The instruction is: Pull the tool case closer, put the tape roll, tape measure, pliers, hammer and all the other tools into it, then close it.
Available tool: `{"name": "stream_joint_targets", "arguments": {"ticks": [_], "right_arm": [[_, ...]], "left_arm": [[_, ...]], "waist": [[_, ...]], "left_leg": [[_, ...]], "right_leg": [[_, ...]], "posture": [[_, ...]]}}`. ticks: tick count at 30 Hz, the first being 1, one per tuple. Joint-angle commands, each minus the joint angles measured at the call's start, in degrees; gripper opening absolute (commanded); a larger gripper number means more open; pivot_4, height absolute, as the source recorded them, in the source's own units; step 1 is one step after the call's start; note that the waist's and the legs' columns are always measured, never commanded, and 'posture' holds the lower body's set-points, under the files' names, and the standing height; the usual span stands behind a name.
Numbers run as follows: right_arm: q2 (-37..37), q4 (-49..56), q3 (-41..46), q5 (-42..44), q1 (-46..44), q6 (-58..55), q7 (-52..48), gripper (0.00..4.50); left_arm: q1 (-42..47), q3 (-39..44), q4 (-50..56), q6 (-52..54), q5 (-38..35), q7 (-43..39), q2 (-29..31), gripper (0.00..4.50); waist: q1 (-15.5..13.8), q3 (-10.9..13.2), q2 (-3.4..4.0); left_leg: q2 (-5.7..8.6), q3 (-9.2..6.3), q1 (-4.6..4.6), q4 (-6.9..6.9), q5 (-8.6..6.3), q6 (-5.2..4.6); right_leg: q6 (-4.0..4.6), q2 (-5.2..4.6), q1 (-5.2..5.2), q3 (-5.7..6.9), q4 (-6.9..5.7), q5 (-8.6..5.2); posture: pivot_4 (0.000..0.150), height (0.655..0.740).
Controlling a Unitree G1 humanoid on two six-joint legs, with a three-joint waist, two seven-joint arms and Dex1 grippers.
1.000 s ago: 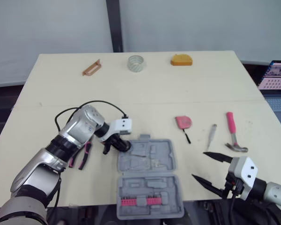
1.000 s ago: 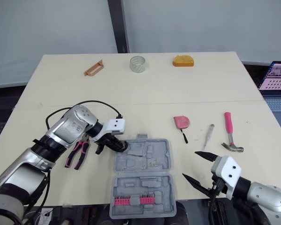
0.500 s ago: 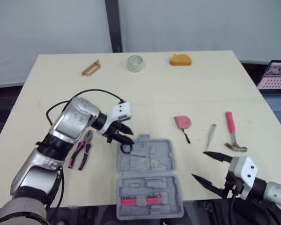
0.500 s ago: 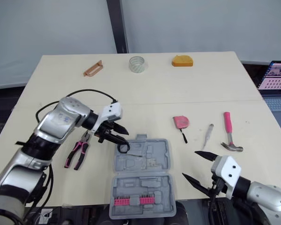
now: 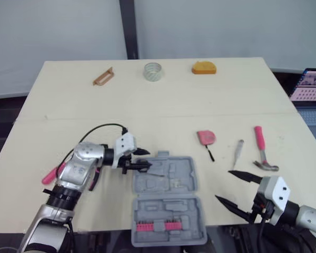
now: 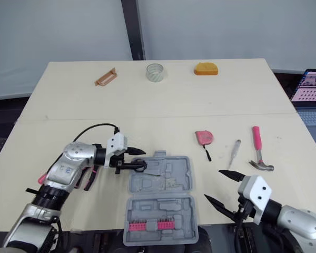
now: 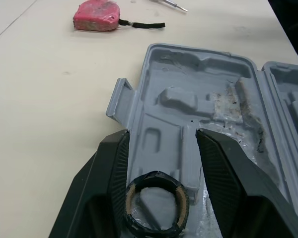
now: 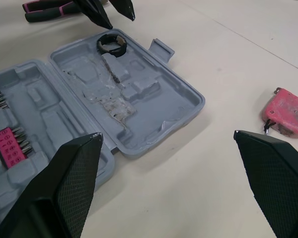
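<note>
The black tape roll point(image 7: 154, 202) lay in the ten o'clock corner of the open tool case point(image 5: 174, 176) on the table point(image 5: 147, 100), between the spread fingers of the left pincer point(image 5: 147, 161), which had gripped it one second earlier and since released it and risen slightly.

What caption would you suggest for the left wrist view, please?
Left gripper, open, straddles a black tape roll lying in the open grey tool case; pink tape measure beyond.
</note>
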State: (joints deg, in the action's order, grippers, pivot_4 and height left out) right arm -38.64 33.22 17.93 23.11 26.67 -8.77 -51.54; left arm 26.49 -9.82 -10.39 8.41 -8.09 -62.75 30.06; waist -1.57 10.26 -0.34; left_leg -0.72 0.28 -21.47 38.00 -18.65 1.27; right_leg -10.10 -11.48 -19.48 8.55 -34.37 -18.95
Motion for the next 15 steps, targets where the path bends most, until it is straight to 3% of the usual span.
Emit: {"name": "stream_joint_targets", "arguments": {"ticks": [1, 15], "right_arm": [[0.0, 1.1, 1.5, 1.3, -0.8, 0.4, 0.5, 4.50], [-1.0, 0.5, 2.1, 1.5, -1.8, -0.3, 0.0, 4.50]], "left_arm": [[-1.0, 1.0, -2.1, -5.8, 0.8, 1.3, 0.1, 2.28], [-3.4, 0.6, -5.2, -9.5, 1.3, 3.7, -1.0, 2.28]], "waist": [[0.1, 0.0, 0.01], [0.0, 0.0, 0.01]], "left_leg": [[0.00, 0.01, 0.01, 0.00, 0.00, 0.00], [0.00, 0.03, 0.03, -0.02, 0.00, 0.00]], "right_leg": [[0.00, 0.00, 0.00, 0.00, 0.00, 0.00], [0.00, 0.00, 0.00, 0.00, -0.01, 0.00]], "posture": [[0.150, 0.7400], [0.150, 0.7400]]}}
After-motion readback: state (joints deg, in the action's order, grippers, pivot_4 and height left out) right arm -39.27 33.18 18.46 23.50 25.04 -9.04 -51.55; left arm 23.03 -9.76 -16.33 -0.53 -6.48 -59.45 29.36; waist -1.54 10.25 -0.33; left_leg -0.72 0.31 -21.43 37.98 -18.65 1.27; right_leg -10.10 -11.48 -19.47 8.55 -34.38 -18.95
